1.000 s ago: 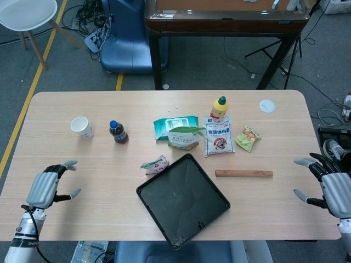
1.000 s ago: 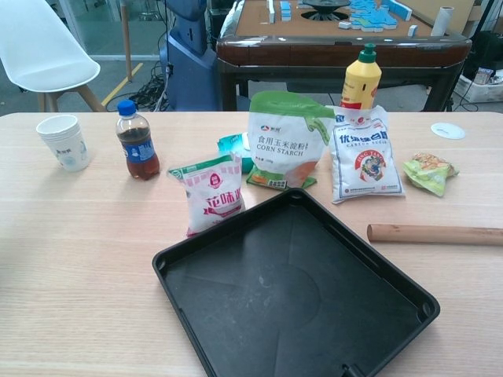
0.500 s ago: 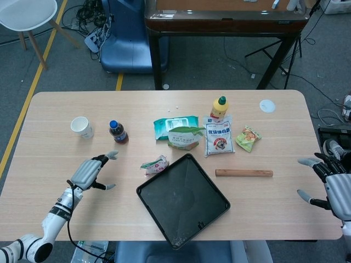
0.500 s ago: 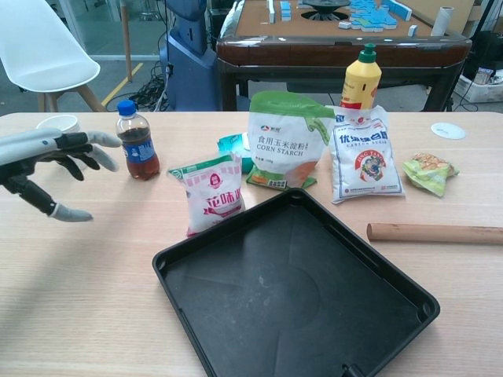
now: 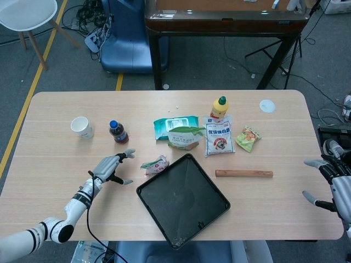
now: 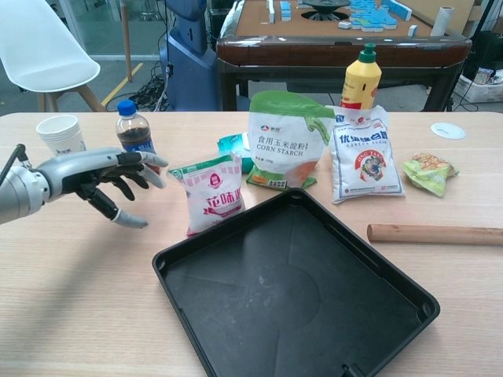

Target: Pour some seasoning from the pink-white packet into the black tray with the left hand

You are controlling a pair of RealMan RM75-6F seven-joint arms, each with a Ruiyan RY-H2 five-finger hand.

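Crowding a pale wooden table: packets, bottles, black tray.

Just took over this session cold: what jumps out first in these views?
The big black tray sits front and centre on the table, set at an angle. Just behind its left corner stands the pink-white packet, and the left hand hovers open beside it, fingers spread toward it but not touching. Behind them a row of bags and bottles crosses the table, with a wooden stick lying to the tray's right.
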